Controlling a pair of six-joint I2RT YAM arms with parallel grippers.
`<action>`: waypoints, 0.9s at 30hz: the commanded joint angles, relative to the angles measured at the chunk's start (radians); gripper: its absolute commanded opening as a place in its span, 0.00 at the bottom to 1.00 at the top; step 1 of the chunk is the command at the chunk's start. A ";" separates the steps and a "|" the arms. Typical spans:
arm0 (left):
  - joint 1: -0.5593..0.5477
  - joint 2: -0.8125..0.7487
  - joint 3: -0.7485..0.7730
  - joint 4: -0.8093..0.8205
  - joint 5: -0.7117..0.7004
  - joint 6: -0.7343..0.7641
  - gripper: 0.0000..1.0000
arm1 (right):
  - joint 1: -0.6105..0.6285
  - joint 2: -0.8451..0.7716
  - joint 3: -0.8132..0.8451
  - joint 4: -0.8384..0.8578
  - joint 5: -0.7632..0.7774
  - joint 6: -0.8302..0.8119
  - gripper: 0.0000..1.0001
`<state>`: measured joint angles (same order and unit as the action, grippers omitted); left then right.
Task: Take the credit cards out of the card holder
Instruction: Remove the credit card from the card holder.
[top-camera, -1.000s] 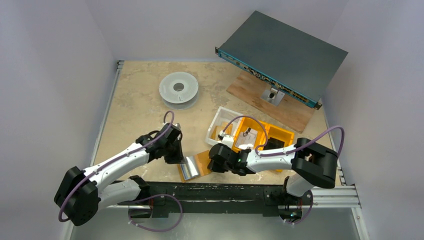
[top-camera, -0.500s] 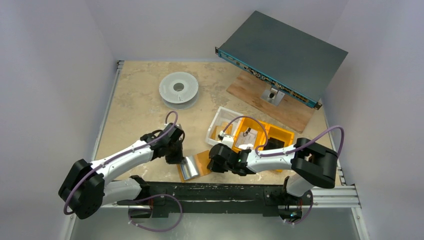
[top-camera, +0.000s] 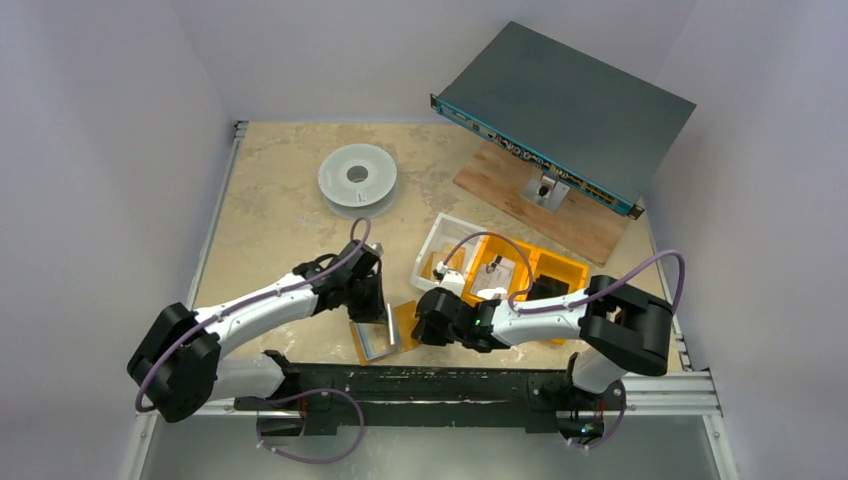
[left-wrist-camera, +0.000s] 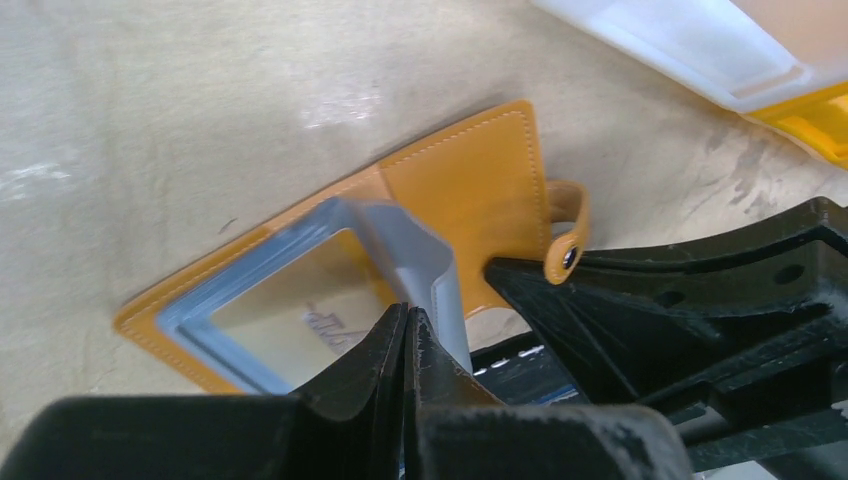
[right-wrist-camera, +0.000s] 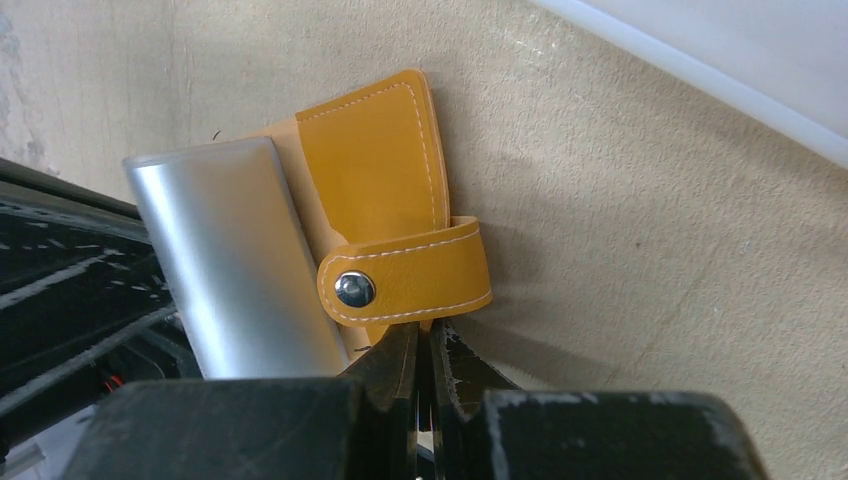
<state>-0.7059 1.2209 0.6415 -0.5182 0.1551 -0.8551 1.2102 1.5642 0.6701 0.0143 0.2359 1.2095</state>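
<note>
The mustard-orange card holder (top-camera: 402, 318) lies open near the table's front edge. My right gripper (right-wrist-camera: 425, 335) is shut on its leather edge just under the strap tab (right-wrist-camera: 410, 280) with the snap. A silver-grey panel (right-wrist-camera: 235, 260) of the card holder (right-wrist-camera: 370, 160) stands beside the tab. In the left wrist view the card holder (left-wrist-camera: 470, 190) shows a grey-framed clear window (left-wrist-camera: 290, 300) with printed letters behind it. My left gripper (left-wrist-camera: 408, 318) is shut against the raised grey flap (left-wrist-camera: 415, 260). No credit cards show plainly. From above, the left gripper (top-camera: 377, 318) and right gripper (top-camera: 418, 325) flank the holder.
Orange bins (top-camera: 545, 268) and a white bin (top-camera: 445, 240) sit just behind the right arm. A white spool (top-camera: 357, 176) lies at the back left. A grey rack unit (top-camera: 565, 105) rests over a wood board (top-camera: 590, 230). A black rail (top-camera: 450, 385) runs along the front edge.
My left arm has moved right onto the holder and its jaws have closed. The silver-grey flap, flat a second ago, now stands tipped up. The right arm has held still.
</note>
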 joint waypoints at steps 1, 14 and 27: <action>-0.022 0.072 0.031 0.121 0.100 -0.025 0.00 | 0.014 -0.007 -0.010 -0.055 -0.016 -0.034 0.00; -0.045 0.197 0.082 0.192 0.167 -0.036 0.08 | 0.023 -0.246 -0.040 -0.099 0.043 -0.049 0.32; -0.052 0.262 0.107 0.196 0.193 -0.030 0.10 | 0.078 -0.212 0.051 -0.036 0.000 -0.181 0.26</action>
<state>-0.7490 1.4776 0.7120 -0.3485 0.3241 -0.8803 1.2846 1.2976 0.6895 -0.1066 0.2668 1.0920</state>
